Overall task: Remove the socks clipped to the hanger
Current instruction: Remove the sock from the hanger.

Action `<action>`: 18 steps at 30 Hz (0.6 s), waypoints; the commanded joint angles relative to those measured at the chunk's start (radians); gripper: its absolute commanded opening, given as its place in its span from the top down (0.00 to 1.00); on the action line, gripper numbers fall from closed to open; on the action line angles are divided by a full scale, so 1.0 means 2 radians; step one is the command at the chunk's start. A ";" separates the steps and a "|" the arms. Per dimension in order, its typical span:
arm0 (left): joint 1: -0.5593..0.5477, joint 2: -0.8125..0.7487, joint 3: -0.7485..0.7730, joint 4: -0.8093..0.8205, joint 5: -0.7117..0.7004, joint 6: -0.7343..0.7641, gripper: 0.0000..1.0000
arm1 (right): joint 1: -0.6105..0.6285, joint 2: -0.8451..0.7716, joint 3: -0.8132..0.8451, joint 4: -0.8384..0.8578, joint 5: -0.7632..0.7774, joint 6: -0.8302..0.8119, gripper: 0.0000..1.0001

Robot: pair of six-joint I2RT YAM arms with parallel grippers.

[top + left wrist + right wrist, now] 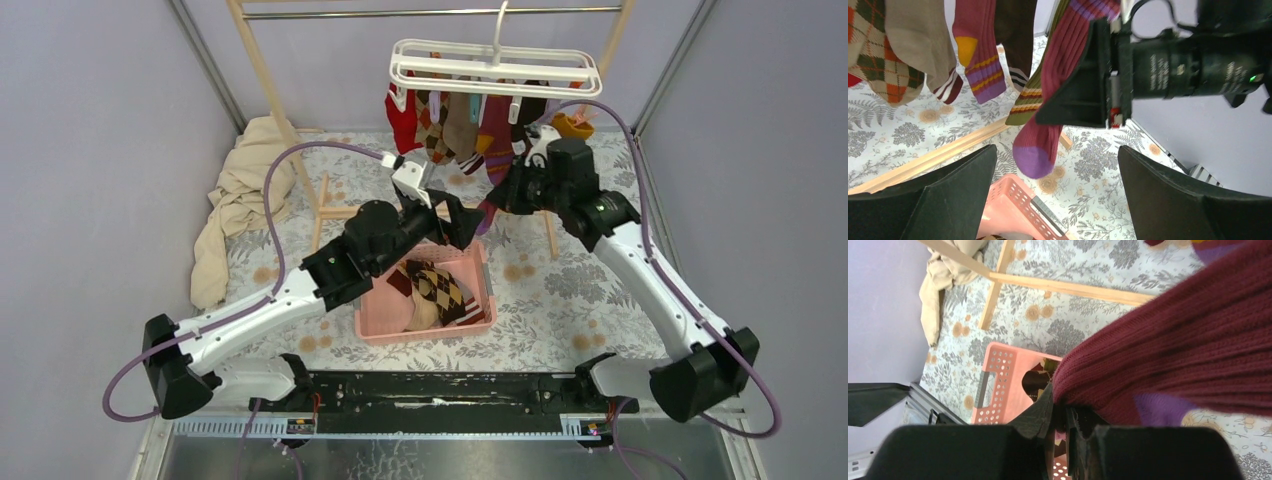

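Note:
The white hanger (495, 65) hangs from a metal rail with several socks (445, 125) clipped under it. My right gripper (500, 192) is shut on a maroon ribbed sock with a purple toe (487, 213), still hanging from the hanger. In the right wrist view the jaws (1064, 412) pinch the sock's knit (1173, 345). My left gripper (460, 225) is open and empty, just below and left of that sock. In the left wrist view its fingers (948, 200) flank the purple toe (1033, 160), not touching it, with the right gripper (1088, 80) above.
A pink basket (487, 285) sits on the floral cloth below the grippers and holds argyle socks (440, 290). The wooden-post rack (265, 75) stands behind, its base bar (933, 157) on the table. A beige cloth (235, 195) lies at the left wall.

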 commanded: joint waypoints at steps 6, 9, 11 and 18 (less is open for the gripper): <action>0.009 0.015 0.049 0.004 0.015 0.024 0.01 | 0.028 -0.058 -0.026 0.023 0.029 0.000 0.95; 0.009 0.044 0.070 0.004 0.042 0.027 0.01 | 0.028 -0.099 -0.046 0.006 0.029 0.001 0.95; 0.009 0.054 0.065 0.015 0.059 0.024 0.01 | 0.028 -0.120 -0.048 -0.005 0.024 0.003 0.95; 0.009 0.064 0.058 0.053 0.098 0.000 0.01 | 0.028 -0.168 -0.055 -0.083 0.108 -0.014 0.99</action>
